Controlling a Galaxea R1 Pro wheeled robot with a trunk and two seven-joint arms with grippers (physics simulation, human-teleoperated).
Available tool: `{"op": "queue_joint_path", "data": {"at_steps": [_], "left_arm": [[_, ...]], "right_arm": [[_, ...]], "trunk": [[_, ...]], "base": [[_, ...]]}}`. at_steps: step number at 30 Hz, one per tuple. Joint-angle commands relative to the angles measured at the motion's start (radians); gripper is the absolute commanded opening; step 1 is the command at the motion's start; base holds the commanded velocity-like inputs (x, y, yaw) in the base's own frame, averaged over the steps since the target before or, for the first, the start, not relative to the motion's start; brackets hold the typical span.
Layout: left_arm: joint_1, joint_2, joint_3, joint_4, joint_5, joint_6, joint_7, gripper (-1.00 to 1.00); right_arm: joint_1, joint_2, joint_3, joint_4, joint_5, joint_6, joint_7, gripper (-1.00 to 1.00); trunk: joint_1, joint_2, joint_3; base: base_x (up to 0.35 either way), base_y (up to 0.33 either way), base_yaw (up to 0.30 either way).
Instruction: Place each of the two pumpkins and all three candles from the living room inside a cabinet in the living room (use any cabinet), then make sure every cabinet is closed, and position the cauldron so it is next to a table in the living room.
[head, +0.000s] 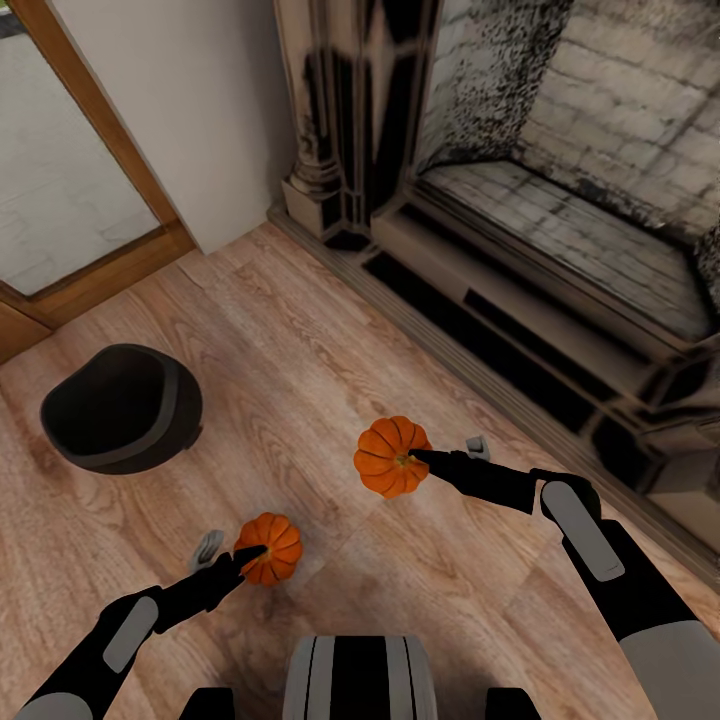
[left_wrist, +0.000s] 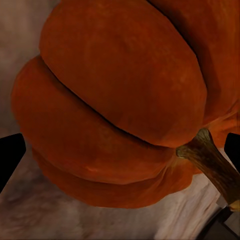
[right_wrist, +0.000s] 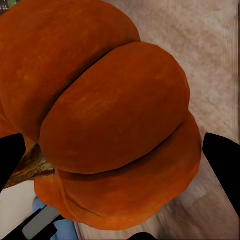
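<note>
Orange is the colour standing out: two ribbed pumpkins are being held over a pale wooden floor, one in each claw. In the head view, the left gripper is clamping the smaller-looking pumpkin at lower centre-left of the frame, and the right gripper is clamping the other pumpkin just right of centre. The left wrist view is showing its pumpkin pressed between two dark fingertips, its brown stem pointing to one side. The right wrist view is showing the same arrangement, with the fruit wedged between black fingertips.

A black cauldron is standing upright on the floor at the left of the frame, well apart from both pumpkins. A dark stone fireplace is filling the upper right, and a wood-framed door is sitting at the upper left. No cabinet is in sight.

Both pumpkins appear to be in hand and ready for carrying to a cabinet. Doing this well probably means keeping both claws firmly closed, holding the arms steady and apart while the base is turning, and steering clear of the cauldron and the fireplace edge.
</note>
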Motion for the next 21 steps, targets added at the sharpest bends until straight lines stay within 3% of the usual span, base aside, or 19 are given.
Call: {"op": "queue_joint_path", "data": {"at_steps": [1, 21], "left_arm": [[0.000, 0.000, 0.002, 0.000, 0.003, 0.007, -0.001, 1.00], [0.000, 0.003, 0.002, 0.000, 0.003, 0.009, -0.002, 1.00]], "right_arm": [[-0.001, -0.001, 0.001, 0.000, 0.002, 0.002, 0.003, -1.00], [-0.001, -0.001, 0.001, 0.000, 0.002, 0.002, 0.003, -1.00]], "trunk": [[0.000, 0.000, -0.001], [0.000, 0.000, -0.001]], "base": [[0.017, -0.046, 0.000], [0.012, -0.004, 0.000]]}}
